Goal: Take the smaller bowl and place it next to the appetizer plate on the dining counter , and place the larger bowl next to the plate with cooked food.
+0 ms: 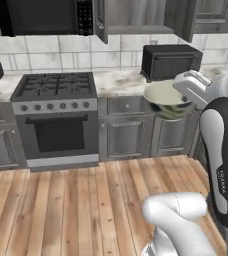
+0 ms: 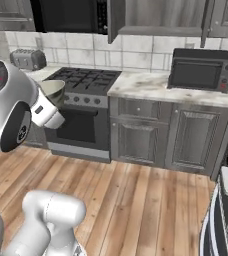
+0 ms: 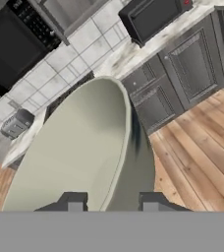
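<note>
right now the gripper (image 3: 111, 203) holds the smaller bowl (image 1: 167, 100) up in the air, high over the wooden floor (image 1: 76, 210). its two dark fingertips (image 3: 73, 202) are partly closed on the bowl's thin rim, one on the cream inside and one on the grey-green outside. in the hand view the bowl is very close and looks big. in the left base view the bowl hangs in front of the grey cabinets (image 1: 126, 132), just under the black toaster oven (image 1: 168, 61) that sits on the table (image 1: 116, 80). in the right base view the bowl (image 2: 53, 92) peeks out beside the arm's round white joint, in front of the stove (image 2: 83, 107). the stove has a black top and a dark oven door. a silver toaster (image 2: 28, 59) stands on the table to the left of the stove, by the tiled wall (image 2: 136, 52).
</note>
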{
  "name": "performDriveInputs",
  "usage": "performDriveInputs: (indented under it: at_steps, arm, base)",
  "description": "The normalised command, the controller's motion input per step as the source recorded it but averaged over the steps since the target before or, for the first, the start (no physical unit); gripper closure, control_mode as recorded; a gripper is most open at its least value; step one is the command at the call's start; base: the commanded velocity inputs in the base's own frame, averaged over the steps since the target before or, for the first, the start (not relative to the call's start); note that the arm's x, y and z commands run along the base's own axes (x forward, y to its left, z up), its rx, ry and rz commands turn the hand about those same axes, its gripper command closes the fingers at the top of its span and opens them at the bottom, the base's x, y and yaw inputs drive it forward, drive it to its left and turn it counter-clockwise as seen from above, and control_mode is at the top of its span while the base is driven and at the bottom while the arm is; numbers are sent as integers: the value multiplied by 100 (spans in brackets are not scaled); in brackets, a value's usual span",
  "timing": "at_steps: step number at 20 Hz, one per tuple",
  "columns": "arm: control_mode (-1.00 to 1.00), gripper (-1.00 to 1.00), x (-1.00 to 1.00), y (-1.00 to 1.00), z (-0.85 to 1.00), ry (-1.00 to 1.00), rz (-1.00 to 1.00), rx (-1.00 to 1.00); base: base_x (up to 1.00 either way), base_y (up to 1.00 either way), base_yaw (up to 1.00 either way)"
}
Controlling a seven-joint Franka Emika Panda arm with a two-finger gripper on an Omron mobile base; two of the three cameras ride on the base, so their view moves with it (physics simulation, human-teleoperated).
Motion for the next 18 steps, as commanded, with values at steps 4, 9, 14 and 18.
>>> performDriveInputs:
  at_steps: [4, 9, 14, 18]
  arm:
    - [100, 100, 0, 0, 0, 0, 0, 0]
    - [100, 100, 0, 0, 0, 0, 0, 0]
    - [100, 100, 0, 0, 0, 0, 0, 0]
    - [100, 100, 0, 0, 0, 0, 0, 0]
  base:
    - [-100, 54, 7]
    - [-100, 65, 9]
    - [-100, 65, 10]
    - [-100, 61, 9]
